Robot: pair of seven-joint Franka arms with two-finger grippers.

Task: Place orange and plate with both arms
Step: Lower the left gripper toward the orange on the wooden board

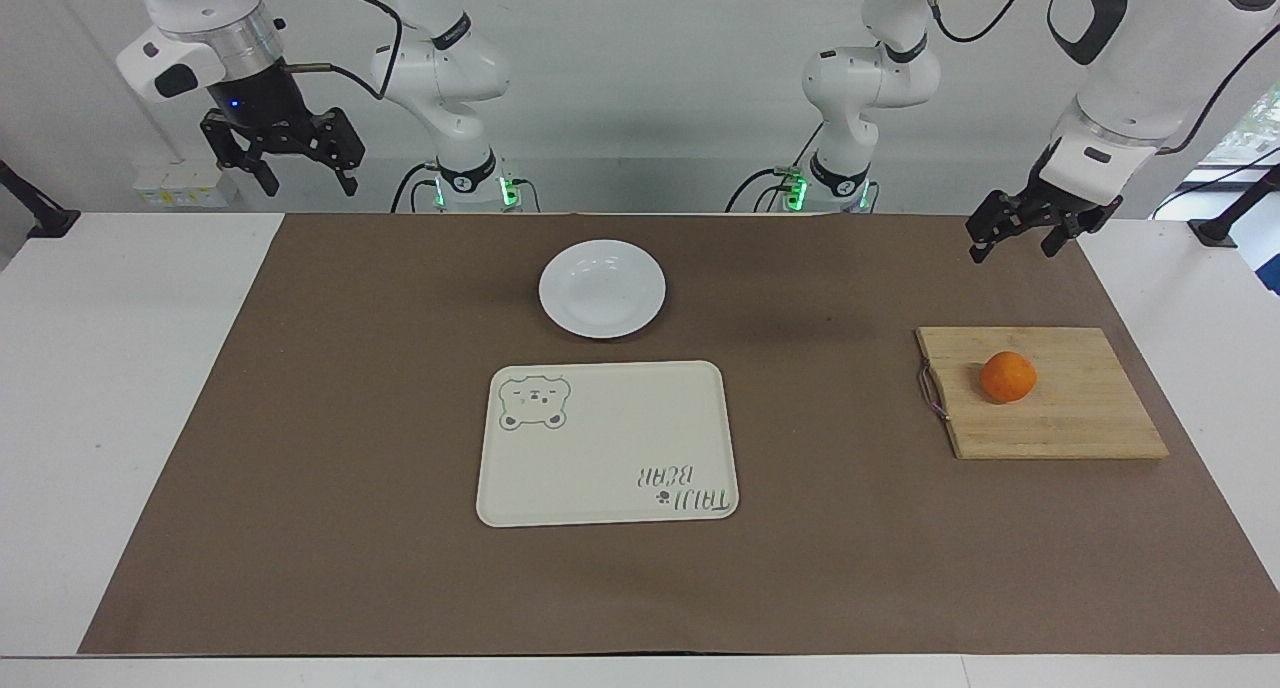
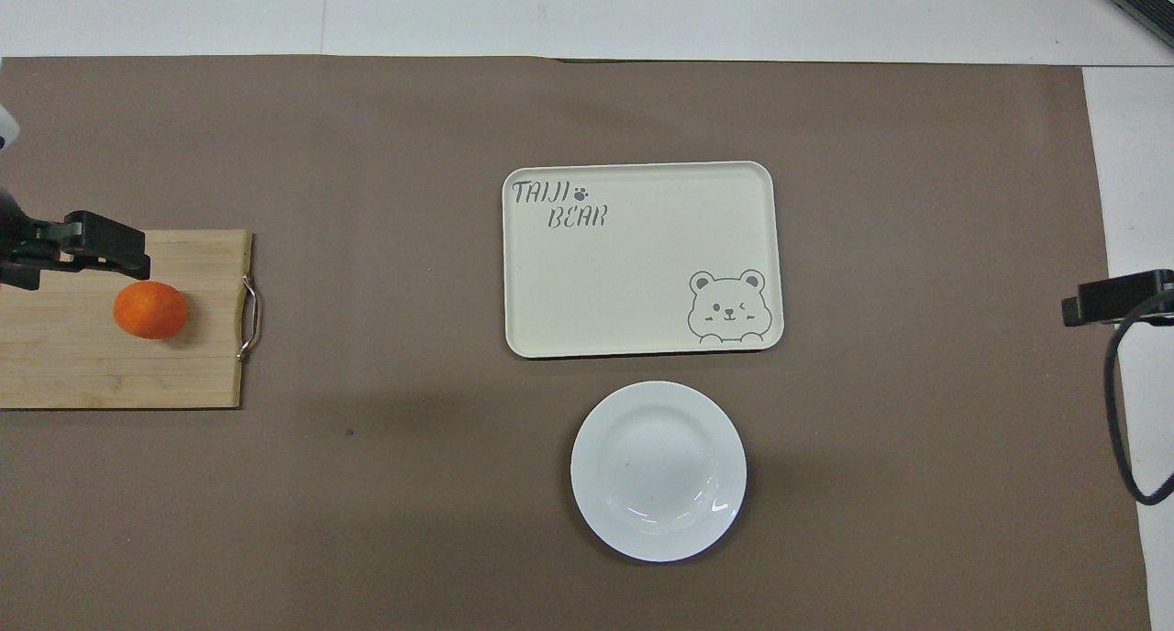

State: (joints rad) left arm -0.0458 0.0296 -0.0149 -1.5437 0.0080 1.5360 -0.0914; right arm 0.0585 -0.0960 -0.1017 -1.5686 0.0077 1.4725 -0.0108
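Facing view | small round orange (image 1: 1007,377) on bamboo cutting board (image 1: 1040,393) | glossy white round plate (image 1: 602,288) beside cream bear tray (image 1: 607,442) | left gripper (image 1: 1022,237) wide, empty | right gripper (image 1: 305,171) wide, empty

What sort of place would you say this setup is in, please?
Probably a robotics lab: two robot arms stand at a white table with a brown mat, with the plate, orange and cutting board laid out on it.

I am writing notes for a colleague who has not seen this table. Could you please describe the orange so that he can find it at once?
Start at the brown mat that covers the table, then go to the left arm's end, where a wooden cutting board lies. The orange sits on that board. It is the only small, round, bright-orange thing here; the white plate and cream tray are larger and pale.
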